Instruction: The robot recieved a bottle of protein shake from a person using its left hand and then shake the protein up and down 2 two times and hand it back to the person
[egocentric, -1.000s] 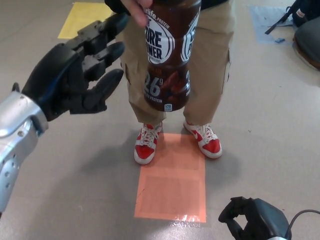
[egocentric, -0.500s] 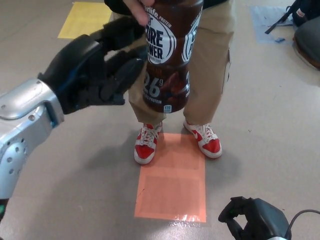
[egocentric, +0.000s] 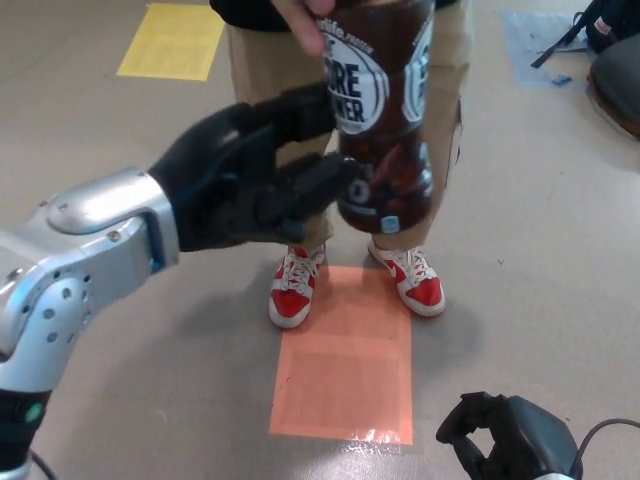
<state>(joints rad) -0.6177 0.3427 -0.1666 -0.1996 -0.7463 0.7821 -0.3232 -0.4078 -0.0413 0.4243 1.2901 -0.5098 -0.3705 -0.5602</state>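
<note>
We are reaching our left hand (egocentric: 255, 175) toward the protein shake bottle (egocentric: 385, 120), which is hanging at twelve o'clock from the person's hand (egocentric: 305, 18). Our fingers (egocentric: 300, 110) are spreading apart against its left side, not yet clamping it. Our right hand (egocentric: 495, 435) is resting at five o'clock, fingers curling together on nothing, above the floor (egocentric: 540, 260).

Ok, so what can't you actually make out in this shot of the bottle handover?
All in the head view:
- Bottle: its cap and top are cut off by the upper edge.
- Left hand: its own fingers hide whether it grips the bottle.
- Person's hand: only fingers show; the upper edge cuts the rest.
- Right hand: cropped by the bottom edge, so its arm is out of view.
- Bottle label: partly hidden by the left hand.
</note>
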